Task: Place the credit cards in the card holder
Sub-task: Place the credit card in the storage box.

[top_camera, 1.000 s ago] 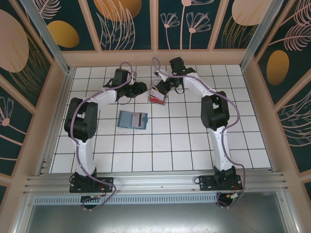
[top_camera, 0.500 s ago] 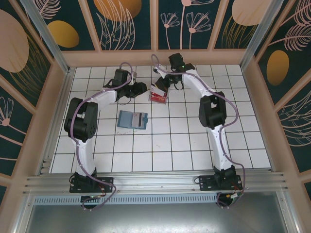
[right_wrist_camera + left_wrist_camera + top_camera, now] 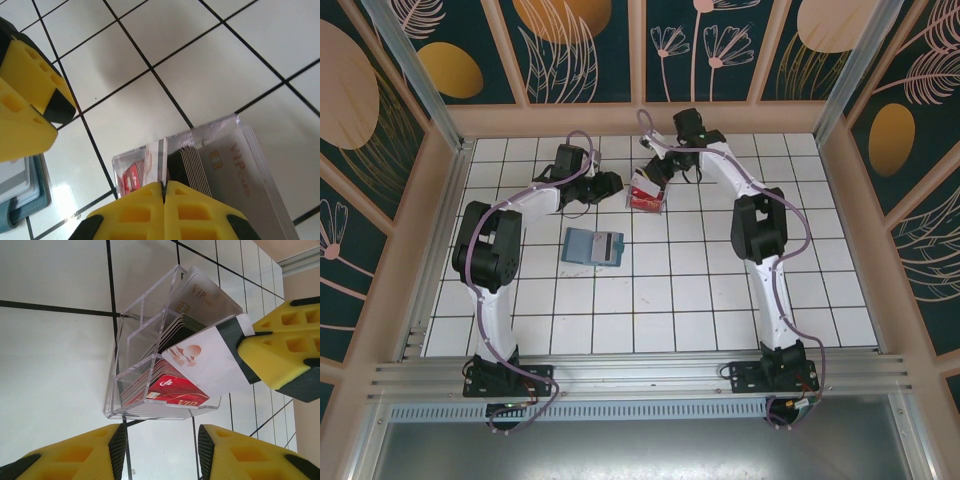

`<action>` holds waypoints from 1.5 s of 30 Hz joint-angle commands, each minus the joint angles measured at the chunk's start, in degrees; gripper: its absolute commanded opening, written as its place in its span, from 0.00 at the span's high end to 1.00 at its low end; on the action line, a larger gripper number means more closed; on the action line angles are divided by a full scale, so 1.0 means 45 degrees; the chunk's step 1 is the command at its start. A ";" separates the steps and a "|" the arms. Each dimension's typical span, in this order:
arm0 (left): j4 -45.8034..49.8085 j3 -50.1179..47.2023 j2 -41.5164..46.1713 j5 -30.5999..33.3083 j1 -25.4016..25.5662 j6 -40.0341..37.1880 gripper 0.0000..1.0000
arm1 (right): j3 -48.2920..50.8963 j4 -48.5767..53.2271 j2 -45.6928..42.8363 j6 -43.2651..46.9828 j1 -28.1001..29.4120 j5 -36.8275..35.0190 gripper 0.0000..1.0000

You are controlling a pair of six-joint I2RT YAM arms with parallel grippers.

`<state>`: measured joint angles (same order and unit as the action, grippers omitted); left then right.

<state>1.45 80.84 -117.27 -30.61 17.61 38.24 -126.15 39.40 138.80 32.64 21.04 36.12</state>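
The credit cards stand in stacks inside a clear plastic tray [image 3: 116, 371]: red ones [image 3: 175, 389] at the front, dark ones [image 3: 181, 328] in the middle and pale ones [image 3: 205, 295] behind. My right gripper [image 3: 164, 186] is shut on the top edge of one white credit card [image 3: 207, 365], which rises tilted out of the tray between the red and dark stacks. My left gripper [image 3: 162, 455] is open just to the left of the tray, with bare tile between its fingers. The teal card holder [image 3: 592, 246] lies flat on the tiles, nearer to me than the tray [image 3: 645, 193].
The white tiled floor is walled in by wooden panels. The left gripper's yellow finger [image 3: 27, 100] sits close beside the tray in the right wrist view. A corner of the card holder [image 3: 22, 197] shows there too. Open tiles lie around the card holder.
The right arm's wrist has shifted slightly above the tray while keeping its hold on the white card. The left arm and the card holder have not moved.
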 commanded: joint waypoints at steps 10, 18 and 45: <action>-0.0371 0.0073 -0.0169 -0.0285 -0.0055 0.0223 0.55 | 0.2764 -0.0065 -0.0824 -0.0165 -0.0143 0.0921 0.97; -0.0362 0.0829 -0.0620 -0.0744 -0.0051 0.0331 0.55 | 0.3519 -0.0902 -0.1561 -0.0596 -0.0160 0.2116 0.97; 0.0112 0.3390 -0.3041 -0.4026 0.0482 -0.6470 0.66 | 0.3279 -0.0611 -0.1392 -0.0616 -0.0210 0.2483 0.94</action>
<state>2.79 94.96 -129.91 -46.00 19.99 12.60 -110.28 34.50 134.39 29.52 20.34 44.71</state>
